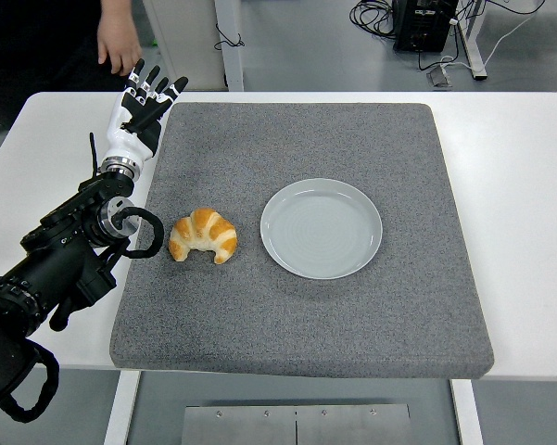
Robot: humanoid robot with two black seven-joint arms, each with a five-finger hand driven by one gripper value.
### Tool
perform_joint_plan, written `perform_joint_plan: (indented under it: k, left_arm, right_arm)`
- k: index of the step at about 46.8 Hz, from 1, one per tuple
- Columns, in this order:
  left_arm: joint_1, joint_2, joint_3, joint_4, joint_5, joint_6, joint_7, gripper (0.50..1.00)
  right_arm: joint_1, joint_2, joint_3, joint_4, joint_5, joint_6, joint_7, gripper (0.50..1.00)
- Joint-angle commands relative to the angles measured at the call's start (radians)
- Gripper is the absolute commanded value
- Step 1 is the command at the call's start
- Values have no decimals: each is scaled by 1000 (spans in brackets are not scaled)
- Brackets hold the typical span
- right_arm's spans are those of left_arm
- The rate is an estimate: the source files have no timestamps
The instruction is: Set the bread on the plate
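A golden croissant (pixel 204 235) lies on the grey mat (pixel 297 306), left of centre. A pale grey-blue plate (pixel 322 228) sits on the mat to its right, a small gap between them, with nothing on it. My left hand (pixel 146 100) is at the mat's far left edge, well beyond the croissant, fingers spread and holding nothing. Its black forearm (pixel 69 255) runs down to the lower left. My right arm does not show.
The mat lies on a white table (pixel 519 185). A person's hand (pixel 119 46) hangs at the table's far left edge, just above my left hand. Cables and a black box (pixel 424 23) lie on the floor beyond.
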Motion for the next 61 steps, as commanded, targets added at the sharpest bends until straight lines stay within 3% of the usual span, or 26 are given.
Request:
perform_joint_plan:
  k: [1, 21, 33, 43, 54, 61]
  left_arm:
    - [0, 0, 0, 1, 0, 0, -1, 972]
    - [-8, 1, 18, -1, 9, 0, 0, 974]
    - [-28, 41, 18, -12, 17, 1, 17, 974]
    - [-67, 130, 38, -48, 24, -9, 54, 972]
    - [-146, 256, 213, -153, 41, -6, 124, 972]
    - [-173, 293, 290, -199, 43, -5, 126, 972]
  right_arm:
    - [0, 0, 0, -1, 0, 0, 0, 1000]
    - [0, 0, 0, -1, 0, 0, 0, 1000]
    - [0, 0, 0, 0, 0, 0, 0, 1000]
    - [0, 0, 0, -1, 0, 0, 0, 1000]
    - [0, 0, 0, -1, 0, 1, 0, 1000]
    - [0, 0, 0, -1, 0, 0, 0, 1000]
